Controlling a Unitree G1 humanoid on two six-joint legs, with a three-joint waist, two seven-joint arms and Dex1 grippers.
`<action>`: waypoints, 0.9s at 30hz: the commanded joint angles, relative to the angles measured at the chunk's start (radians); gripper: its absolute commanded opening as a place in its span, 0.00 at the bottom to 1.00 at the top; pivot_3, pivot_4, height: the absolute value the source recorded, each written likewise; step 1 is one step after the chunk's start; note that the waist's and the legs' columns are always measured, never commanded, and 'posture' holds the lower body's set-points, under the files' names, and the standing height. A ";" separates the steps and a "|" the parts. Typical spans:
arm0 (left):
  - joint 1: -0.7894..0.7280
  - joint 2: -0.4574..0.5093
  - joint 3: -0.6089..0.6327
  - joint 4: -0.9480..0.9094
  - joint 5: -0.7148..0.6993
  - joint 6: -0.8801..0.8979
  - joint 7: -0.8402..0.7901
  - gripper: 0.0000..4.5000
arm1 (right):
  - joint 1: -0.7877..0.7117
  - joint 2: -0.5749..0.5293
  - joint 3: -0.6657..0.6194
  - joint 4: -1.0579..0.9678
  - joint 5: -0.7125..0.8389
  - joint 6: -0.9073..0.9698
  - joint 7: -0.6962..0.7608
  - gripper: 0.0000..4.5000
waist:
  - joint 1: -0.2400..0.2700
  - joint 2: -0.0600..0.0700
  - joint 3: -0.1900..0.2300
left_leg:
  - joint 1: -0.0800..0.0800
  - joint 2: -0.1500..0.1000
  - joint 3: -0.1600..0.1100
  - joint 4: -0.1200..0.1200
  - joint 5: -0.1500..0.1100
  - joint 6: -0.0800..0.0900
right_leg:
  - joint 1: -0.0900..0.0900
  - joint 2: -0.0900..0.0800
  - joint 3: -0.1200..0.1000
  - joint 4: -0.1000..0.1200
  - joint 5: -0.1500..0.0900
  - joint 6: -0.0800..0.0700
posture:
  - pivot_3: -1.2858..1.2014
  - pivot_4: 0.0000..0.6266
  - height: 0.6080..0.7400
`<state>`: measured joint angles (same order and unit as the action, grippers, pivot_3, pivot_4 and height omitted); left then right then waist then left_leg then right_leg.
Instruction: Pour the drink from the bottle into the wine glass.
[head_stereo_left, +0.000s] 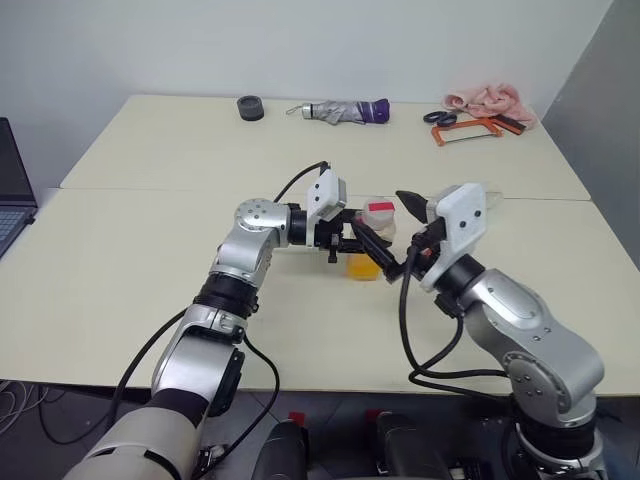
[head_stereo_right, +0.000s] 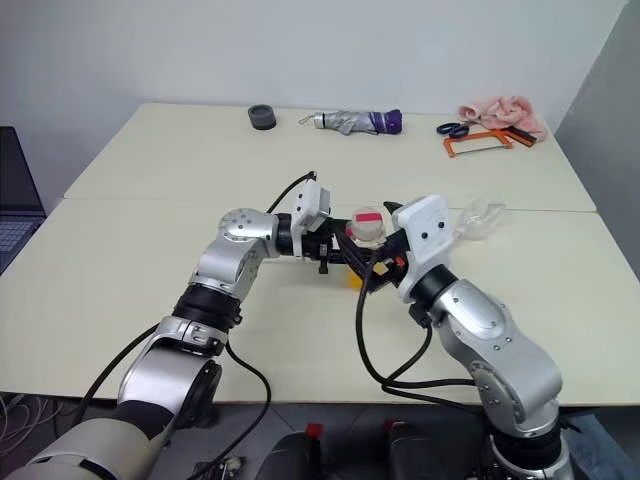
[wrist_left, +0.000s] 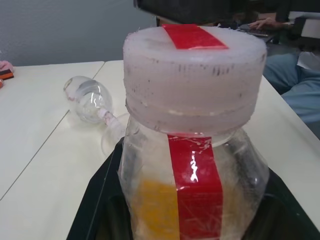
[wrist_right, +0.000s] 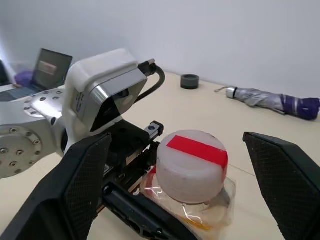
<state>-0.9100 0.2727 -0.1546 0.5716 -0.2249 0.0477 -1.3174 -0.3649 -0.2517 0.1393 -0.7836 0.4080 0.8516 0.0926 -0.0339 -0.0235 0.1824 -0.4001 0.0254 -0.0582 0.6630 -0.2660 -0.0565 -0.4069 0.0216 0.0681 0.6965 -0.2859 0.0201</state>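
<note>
The small clear square-sided plastic bottle (wrist_right: 192, 172), fitted with a whitish cap crossed by a red strip that continues down its side, is held upright in the air above the middle of the cream desk (head_stereo_left: 130, 270). The translucent orange-yellow drink (wrist_left: 157, 207) fills its lower part.

The left pincer (head_stereo_left: 362, 240) reaches in level from the robot's left, and its black fingers (wrist_left: 97, 200) are clamped narrow on the bottle body below the cap.

The right pincer (wrist_right: 177, 192) is spread wide. One textured black finger (wrist_right: 82, 185) stands on each side of the cap, both clear of it, with the cap in the gap between them.

The clear colourless stemmed wine glass (wrist_left: 92, 102) lies on its side on the desk, beyond the bottle on the robot's right, apart from both pincers.

Along the far desk edge lie a dark round object (head_stereo_left: 250, 107), a folded silver-and-purple umbrella (head_stereo_left: 345, 111), blue-handled scissors (head_stereo_right: 455, 128), an orange-framed hand saw (head_stereo_left: 467, 131) and a pink cloth (head_stereo_left: 487, 99). A laptop (head_stereo_left: 12, 190) sits at the left edge.
</note>
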 joint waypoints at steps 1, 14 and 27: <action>-0.033 -0.017 -0.004 0.007 0.006 -0.046 -0.002 0.41 | -0.025 0.031 0.023 -0.018 -0.046 0.004 -0.049 1.00 | 0.000 0.000 0.000 | 0.000 0.000 0.000 0.000 0.000 0.000 | 0.000 0.000 0.000 0.000 0.000 0.000 | 0.52 0.24 1.00; -0.047 -0.032 0.000 0.047 0.013 -0.080 -0.002 0.41 | -0.032 0.107 0.032 0.053 -0.131 0.008 -0.092 1.00 | -0.001 0.000 0.000 | 0.000 0.000 0.000 0.000 0.000 0.000 | 0.000 0.000 0.000 0.000 0.000 0.000 | 0.52 0.24 1.00; -0.051 -0.027 0.006 0.048 0.012 -0.078 -0.005 0.41 | 0.003 0.133 0.039 0.068 -0.142 -0.012 -0.069 0.42 | -0.001 0.000 0.000 | 0.000 0.000 0.000 0.000 0.000 0.000 | 0.000 0.000 0.000 0.000 0.000 0.000 | 0.52 0.24 1.00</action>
<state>-0.9255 0.2460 -0.1618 0.6357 -0.2005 -0.0121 -1.3235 -0.3666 -0.1147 0.1784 -0.6992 0.2715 0.8586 0.0118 -0.0352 -0.0234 0.1824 -0.4002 0.0254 -0.0583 0.6629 -0.2661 -0.0564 -0.4071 0.0216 0.0680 0.6964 -0.2858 0.0201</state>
